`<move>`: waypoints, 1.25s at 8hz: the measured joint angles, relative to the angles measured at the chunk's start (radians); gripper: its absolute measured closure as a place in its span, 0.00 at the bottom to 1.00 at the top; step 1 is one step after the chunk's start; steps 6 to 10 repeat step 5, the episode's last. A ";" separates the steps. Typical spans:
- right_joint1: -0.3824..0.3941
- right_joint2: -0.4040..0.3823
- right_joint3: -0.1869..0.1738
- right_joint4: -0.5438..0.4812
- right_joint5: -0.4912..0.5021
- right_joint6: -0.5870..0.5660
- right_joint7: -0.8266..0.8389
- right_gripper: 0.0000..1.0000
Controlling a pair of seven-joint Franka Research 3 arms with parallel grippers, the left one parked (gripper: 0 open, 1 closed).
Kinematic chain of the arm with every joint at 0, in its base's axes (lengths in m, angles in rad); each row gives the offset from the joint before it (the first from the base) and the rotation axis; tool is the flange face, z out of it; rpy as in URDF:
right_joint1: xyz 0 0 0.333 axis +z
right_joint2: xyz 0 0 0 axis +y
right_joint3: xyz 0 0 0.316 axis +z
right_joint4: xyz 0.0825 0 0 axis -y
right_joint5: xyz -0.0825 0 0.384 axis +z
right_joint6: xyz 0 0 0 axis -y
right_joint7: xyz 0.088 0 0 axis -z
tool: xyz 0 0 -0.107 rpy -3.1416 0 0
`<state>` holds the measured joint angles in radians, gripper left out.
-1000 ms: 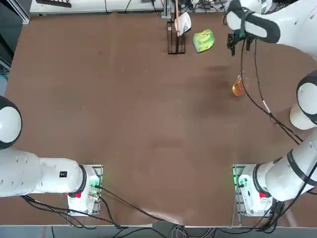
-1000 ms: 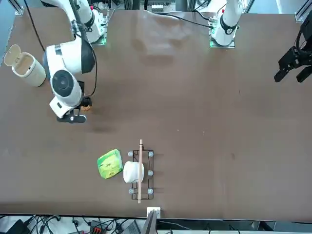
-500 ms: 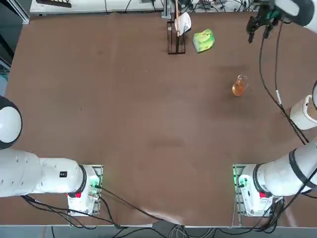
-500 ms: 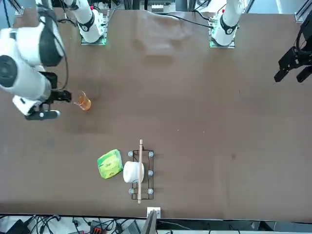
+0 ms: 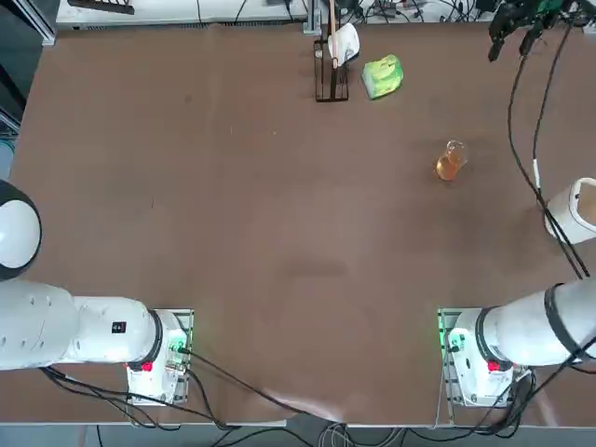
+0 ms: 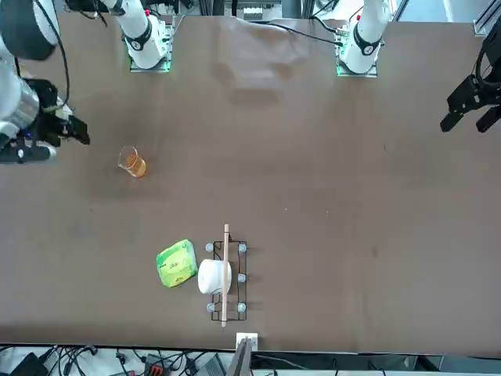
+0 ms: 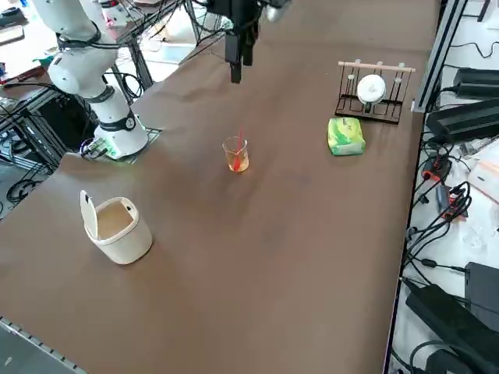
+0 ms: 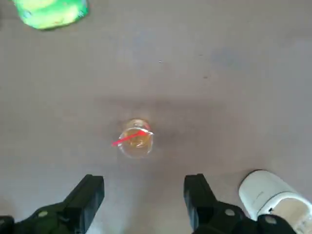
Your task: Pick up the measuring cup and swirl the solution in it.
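Observation:
The measuring cup (image 5: 450, 163) (image 6: 133, 163) (image 7: 236, 153) is a small clear glass vessel standing upright on the brown table, right of centre in the top view. The amber-orange solution (image 8: 136, 140) fills its bottom, and a thin red stick leans inside it. My right gripper (image 5: 513, 35) (image 6: 50, 141) (image 7: 239, 61) (image 8: 144, 189) hangs high above the table, beyond the cup and clear of it. It is open, with nothing between its fingers, and in the wrist view the cup lies well below them.
A white bin with an open lid (image 5: 575, 207) (image 7: 117, 226) (image 8: 271, 195) stands near the table's right edge. At the far edge lie a green-yellow packet (image 5: 383, 75) (image 6: 177, 263) and a dark rack holding a white cup (image 5: 331, 56) (image 6: 223, 276).
My right gripper has lifted up and away from the measuring cup, toward the far right corner, staying open. The cup stands where it was.

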<state>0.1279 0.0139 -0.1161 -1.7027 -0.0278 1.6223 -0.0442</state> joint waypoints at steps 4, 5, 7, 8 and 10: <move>-0.021 -0.090 -0.024 0.009 0.033 -0.024 0.007 0.00; -0.019 -0.104 -0.022 0.009 0.033 -0.039 0.015 0.00; -0.019 -0.104 -0.022 0.009 0.033 -0.039 0.015 0.00; -0.019 -0.104 -0.022 0.009 0.033 -0.039 0.015 0.00; -0.019 -0.104 -0.022 0.009 0.033 -0.039 0.015 0.00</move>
